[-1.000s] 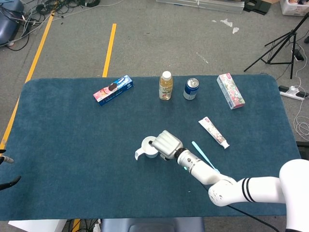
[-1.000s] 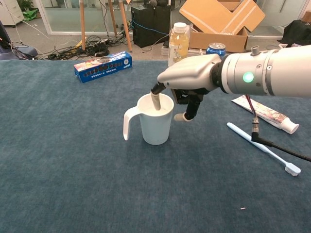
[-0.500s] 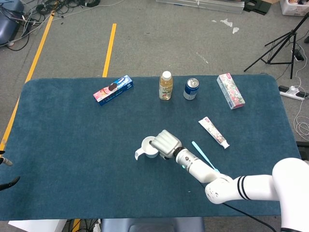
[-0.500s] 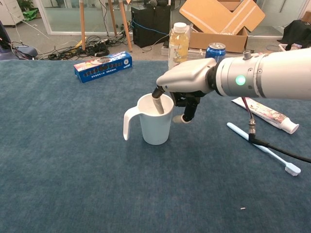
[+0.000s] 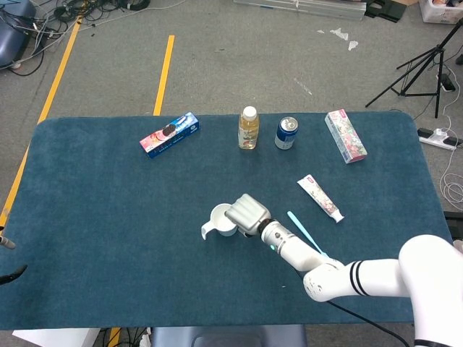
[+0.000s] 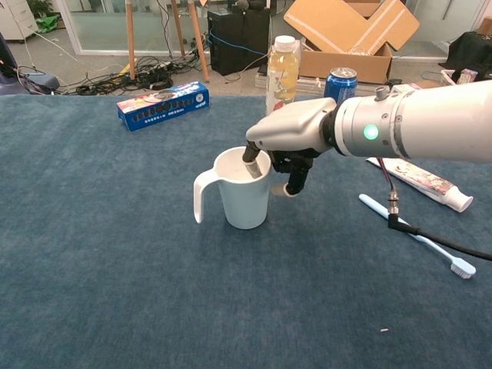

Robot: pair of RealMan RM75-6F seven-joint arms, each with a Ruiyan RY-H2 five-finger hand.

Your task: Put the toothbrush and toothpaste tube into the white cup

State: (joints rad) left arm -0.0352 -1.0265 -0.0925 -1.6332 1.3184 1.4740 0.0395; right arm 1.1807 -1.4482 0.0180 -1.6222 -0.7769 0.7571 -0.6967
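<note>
Blue felt covers the table [image 5: 108, 217], the largest thing in view, and on it the white cup [image 6: 244, 192] has been nudged slightly toward the left over the last second, its handle [image 6: 201, 195] now pointing a little more leftward. The right hand [image 6: 288, 138] grips the cup's rim, 1 finger dipped inside and the others curled down the outer wall on the right side. That reads as repositioning the cup rather than loading it: nothing is in the cup yet, so both items remain to be placed.

The left hand sits at the far-left edge of the head view as a dark sliver [image 5: 7, 275]; I cannot tell whether its fingers are apart or together.

By size, the other things are a pink box [image 5: 345, 135] at the far right, a blue biscuit box [image 5: 170, 134] at the far left, a juice bottle [image 5: 249, 128] and a soda can [image 5: 287, 133] between them. The toothpaste tube [image 5: 320, 197] lies right of the cup, well apart, and the toothbrush [image 6: 419, 234] lies nearer, partly crossed by the arm's black cable [image 6: 430, 235]. That cable and the forearm could hinder picking the brush up.
</note>
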